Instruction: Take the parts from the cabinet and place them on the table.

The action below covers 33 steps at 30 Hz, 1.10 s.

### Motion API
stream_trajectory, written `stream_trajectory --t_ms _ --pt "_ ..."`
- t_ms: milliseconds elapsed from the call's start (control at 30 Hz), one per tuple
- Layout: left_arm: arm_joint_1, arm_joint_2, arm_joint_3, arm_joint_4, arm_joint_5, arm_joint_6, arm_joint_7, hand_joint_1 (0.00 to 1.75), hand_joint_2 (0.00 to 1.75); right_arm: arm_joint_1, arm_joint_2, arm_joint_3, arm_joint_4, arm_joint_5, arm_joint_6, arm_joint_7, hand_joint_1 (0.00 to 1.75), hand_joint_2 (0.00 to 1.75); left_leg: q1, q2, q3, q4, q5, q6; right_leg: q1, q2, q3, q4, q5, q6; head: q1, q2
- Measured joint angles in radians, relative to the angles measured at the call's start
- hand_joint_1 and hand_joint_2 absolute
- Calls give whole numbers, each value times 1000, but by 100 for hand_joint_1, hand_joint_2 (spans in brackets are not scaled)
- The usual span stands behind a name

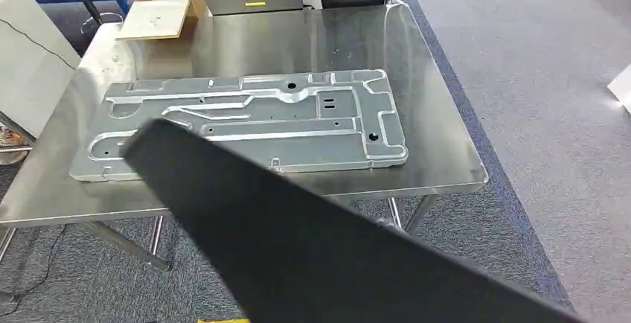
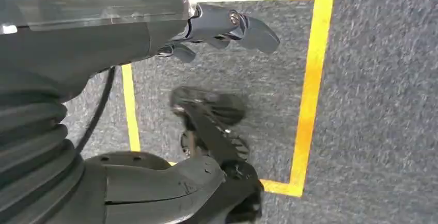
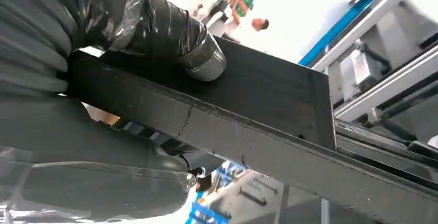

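One part in hand: you carry a black flat panel (image 1: 312,241) in your right hand (image 3: 103,53), slanting from near right up toward the left over the bench's near edge.
Long axis: the panel runs diagonally, its far-left end above the near-left of the grey machined plate (image 1: 245,118) already lying on the bench (image 1: 431,114).
Right fingers: the thumb (image 3: 201,59) presses on the panel's broad face, with the rest of the hand under it, so they are gripping it by one end.
Left hand (image 2: 227,28): it hangs over carpet with yellow floor tape (image 2: 310,79); its fingers are loosely apart and hold nothing.
Next move: you likely need free bench space beside the plate; the right arm is the one placed for it.
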Motion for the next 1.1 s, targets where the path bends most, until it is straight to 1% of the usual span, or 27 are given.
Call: stream_trajectory --t_ms 33,67,133,167,200,233,267,300,333,367,400,433,467,500,567,633,700,733,767,800,833,900,933,967,1000,1067,1100 --pt "0 0 0 0 0 0 0 0 175 -3 -3 -8 0 0 0 0 175 175 -1 0 16 -75 67 5 1 0 14 0 -10 3 0 0" --pt "0 2 0 0 -1 0 0 0 175 -5 -4 -13 0 0 0 0 175 175 -4 1 32 -155 147 17 2 -2 27 0 -20 6 0 0" --pt "0 4 0 0 -2 0 0 0 175 -9 -8 -21 0 2 0 -2 175 175 -14 0 33 -169 132 23 3 -1 28 2 -32 19 -1 0" --pt "1 4 0 0 -3 0 0 0 175 -9 -8 -23 0 3 0 -2 175 175 -15 0 33 -170 153 29 3 0 30 0 -37 25 0 0" --pt "2 5 0 0 -3 0 0 0 175 -10 -9 -25 0 4 0 -2 175 175 -16 -1 35 -170 150 31 3 -1 34 -6 -39 29 -1 0" --pt "1 4 0 0 -3 2 0 0 175 -12 -9 -27 -3 4 0 -3 175 175 -10 -1 39 -181 153 36 7 -1 38 -8 -41 33 -1 0" --pt "0 3 0 0 -2 0 -1 0 175 -13 -11 -30 -6 6 -1 -2 175 175 -3 1 50 -194 159 39 4 0 40 1 -53 38 0 0" --pt "-1 3 0 0 -2 -3 -2 0 175 -19 -14 -33 -8 10 -4 -1 175 175 -1 1 55 -199 157 45 4 -3 20 41 -75 47 0 0" --pt "-3 3 0 0 -3 -4 -3 0 175 -27 -18 -39 -8 17 -8 5 175 175 -1 2 58 -201 155 47 0 -2 -17 105 -105 52 0 0" --pt "-5 3 0 0 -5 -4 -3 0 175 -37 -24 -46 -6 20 -13 19 175 175 -1 2 60 -200 152 51 -5 -2 -67 187 -135 57 0 0" --pt "-6 3 0 0 -7 -5 -3 0 175 -50 -31 -57 -3 19 -17 32 175 175 -1 2 61 -200 148 51 -9 -3 -113 254 -151 61 0 0" --pt "-6 3 0 0 -11 -6 -2 0 175 -69 -40 -73 2 16 -17 45 175 175 -1 2 64 -199 144 51 -13 -3 -147 291 -144 66 0 0" --pt "-6 3 0 0 -16 -10 -1 0 175 -92 -50 -92 8 9 -14 61 175 175 -1 1 69 -199 140 49 -16 -3 -155 280 -112 69 0 0" --pt "-6 3 0 0 -19 -12 0 0 175 -121 -61 -118 19 -3 -11 78 175 175 0 0 78 -198 134 47 -20 -4 -140 222 -55 72 0 0" --pt "-8 2 0 0 -27 -19 0 0 175 -175 -77 -179 41 -27 10 104 175 175 1 -1 95 -196 120 41 -25 -5 -79 56 58 71 0 0" --pt "-12 3 0 0 -30 -22 -2 0 175 -224 -85 -239 69 -45 29 126 175 175 -6 -5 89 -188 113 29 -17 -3 -67 6 43 60 0 0" --pt "-11 3 0 0 -37 -26 -3 0 175 -255 -103 -305 99 -48 49 153 175 175 -5 -5 86 -195 115 21 -13 -3 -72 15 41 51 -1 0" --pt "-10 3 0 0 -39 -29 -3 0 175 -273 -113 -329 114 -43 56 163 175 175 -3 -5 88 -195 114 14 -13 -2 -72 13 42 45 0 0" --pt "-11 3 0 0 -42 -30 -3 0 175 -291 -122 -353 130 -33 60 174 175 175 -1 -4 83 -190 104 8 -23 -3 -66 4 46 37 -1 0" --pt "-12 3 0 0 -47 -32 -3 0 175 -309 -132 -375 146 -22 63 185 175 175 0 0 77 -166 91 5 -21 -4 -61 0 45 34 0 0" --pt "-13 3 -1 0 -48 -35 -4 0 175 -331 -145 -398 167 -10 65 193 175 175 0 0 49 -108 60 3 -21 -7 -59 0 43 26 -1 0" --pt "-13 4 -2 0 -54 -37 -5 0 175 -365 -164 -422 213 19 75 216 175 175 0 0 -40 56 -1 -1 -17 -8 -58 1 40 22 0 0" --pt "-12 4 -2 0 -57 -39 -5 0 175 -377 -174 -425 237 34 76 225 175 175 0 0 -71 105 -7 -1 -15 -7 -58 1 39 20 -1 0" --pt "-11 4 -2 0 -58 -39 -5 0 175 -388 -182 -425 260 51 76 232 175 175 0 0 -82 109 10 0 -14 -7 -56 2 38 19 -1 0" --pt "-11 4 -2 0 -60 -39 -5 0 175 -401 -190 -426 282 74 76 243 175 175 0 0 -71 69 48 4 -12 -6 -53 2 35 19 -1 0" --pt "-14 5 -2 0 -67 -40 -5 0 175 -430 -208 -425 332 146 75 266 175 175 -3 0 -1 -96 148 17 -10 -6 -42 2 29 22 -1 0" --pt "-14 6 -2 0 -69 -40 -5 0 175 -449 -214 -420 356 186 74 277 175 175 -7 0 24 -160 163 28 -11 -6 -40 1 26 25 0 0"
